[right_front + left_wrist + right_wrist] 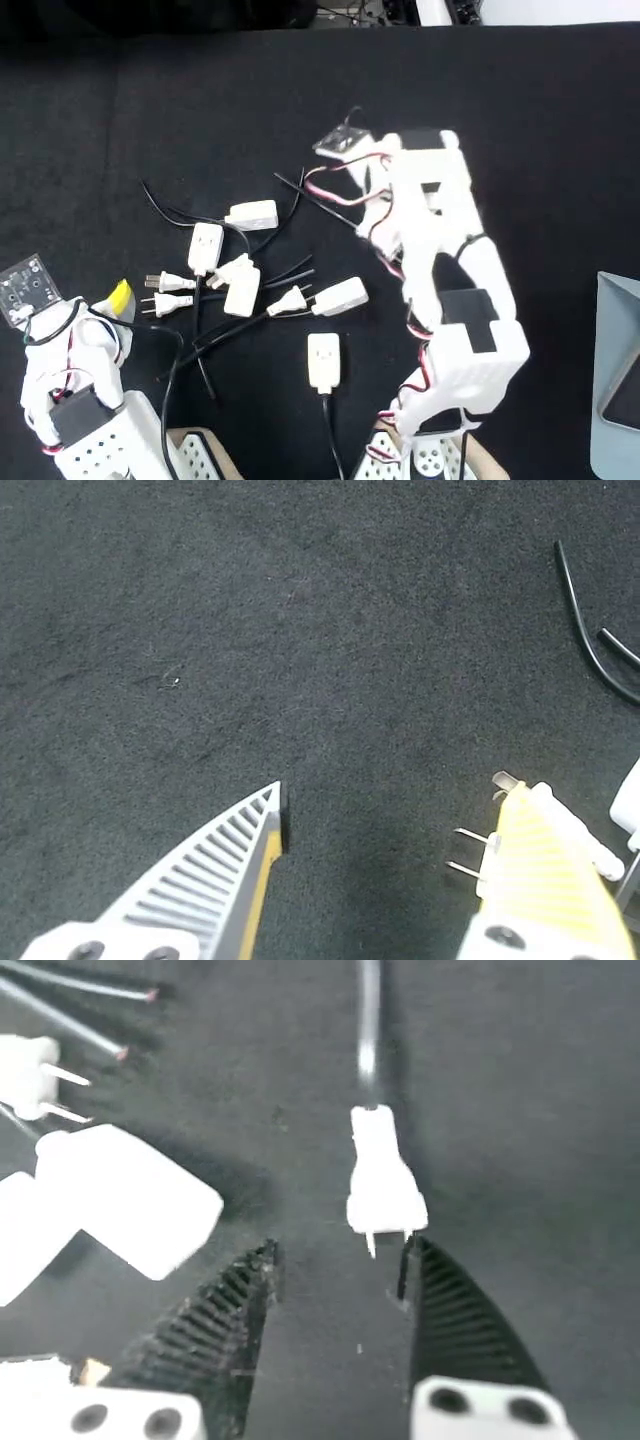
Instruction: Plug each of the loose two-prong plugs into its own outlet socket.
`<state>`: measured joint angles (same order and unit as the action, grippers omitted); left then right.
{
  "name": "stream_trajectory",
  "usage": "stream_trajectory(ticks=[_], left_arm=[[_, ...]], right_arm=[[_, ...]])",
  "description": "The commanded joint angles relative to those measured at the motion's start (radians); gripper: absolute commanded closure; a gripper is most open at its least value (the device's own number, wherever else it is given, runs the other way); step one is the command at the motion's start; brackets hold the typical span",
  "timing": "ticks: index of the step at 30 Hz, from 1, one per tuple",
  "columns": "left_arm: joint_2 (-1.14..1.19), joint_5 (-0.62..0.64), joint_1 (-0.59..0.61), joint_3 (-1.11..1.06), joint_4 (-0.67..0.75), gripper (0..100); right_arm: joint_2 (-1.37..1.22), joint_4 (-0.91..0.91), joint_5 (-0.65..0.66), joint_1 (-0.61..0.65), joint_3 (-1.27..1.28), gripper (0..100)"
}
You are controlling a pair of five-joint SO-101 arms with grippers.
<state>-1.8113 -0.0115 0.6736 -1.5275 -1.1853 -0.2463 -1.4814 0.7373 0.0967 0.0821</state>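
Note:
Several white outlet blocks, such as one (340, 295) mid-table, lie among black cables. Two loose plugs (168, 292) lie side by side at the left, prongs pointing at my left gripper (120, 298). In the left wrist view that gripper (395, 790) stands open over bare mat, and a plug's prongs (468, 848) show just beside its yellow finger (535, 860). My right gripper (340, 1250) is open. A white plug (383, 1185) lies just ahead of it with its prongs at the fingertips, nearer one black finger (450, 1310). An outlet block (130, 1200) lies beside it.
The right arm (440, 260) stretches up the right half of the black table. A grey container (615, 380) stands at the right edge. Loose black cable ends (580, 630) cross the middle. One outlet (323, 362) near the front has a cable running toward the front edge.

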Motion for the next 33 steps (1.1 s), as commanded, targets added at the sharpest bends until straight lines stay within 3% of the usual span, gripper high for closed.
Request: stream_trajectory(ticks=[1,20,23,30,33], left_arm=[[-0.008,-0.011,-0.01,0.012,0.005,66],[-0.008,-0.011,-0.01,0.01,0.005,66],[-0.008,-0.011,-0.01,0.01,0.005,66],[-0.008,-0.011,-0.01,0.01,0.005,66],[-0.008,-0.011,-0.01,0.01,0.005,66]], right_arm=[[0.007,0.132,0.035,0.054,0.102,82.1],[-0.084,0.311,0.107,-0.031,0.151,82.2],[-0.142,0.311,0.118,-0.049,0.113,87.6],[-0.179,0.199,0.123,-0.057,0.007,98.9],[-0.156,0.124,0.12,-0.057,-0.042,98.8]])
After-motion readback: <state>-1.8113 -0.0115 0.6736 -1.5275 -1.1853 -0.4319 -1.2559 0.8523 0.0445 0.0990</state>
